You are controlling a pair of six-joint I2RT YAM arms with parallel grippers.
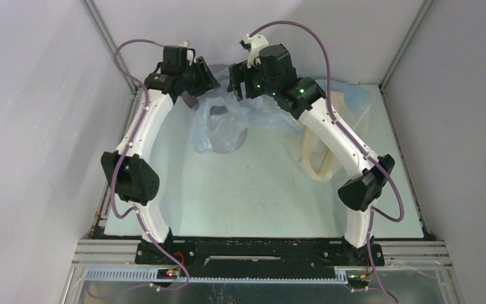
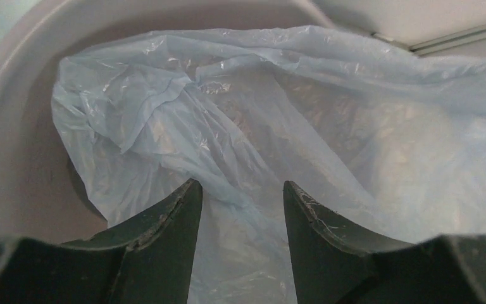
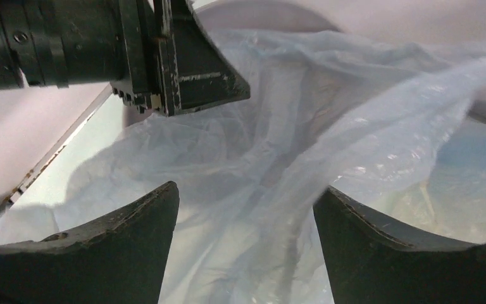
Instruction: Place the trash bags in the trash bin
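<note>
The left claw (image 2: pixel 240 190) is seen held over the far side of the bench (image 1: pixel 259 196), a little left of the middle, just above the mouth of the trash bin (image 2: pixel 6 145). Its jaws are parted to a moderate gap and nothing is clamped between them; crinkled film is seen only behind the gap.

Just to the right, near the far middle of the bench, the trash bin is stood upright. A pale blue trash bag (image 1: pixel 210 132) is draped over it: part of the film is sunk inside the rim, as the left wrist view shows, and part is hung down the outer wall and spread onto the bench on both sides.

The right claw (image 3: pixel 247 202) is held close beside the left one, above the same bag. Its jaws are spread wide and nothing is gripped; loose film is seen through the gap, with the left claw in front of it.

Further right, a cream-yellow trash bag (image 1: pixel 319 161) is laid flat on the bench, partly hidden under the right arm and well apart from the bin.
</note>
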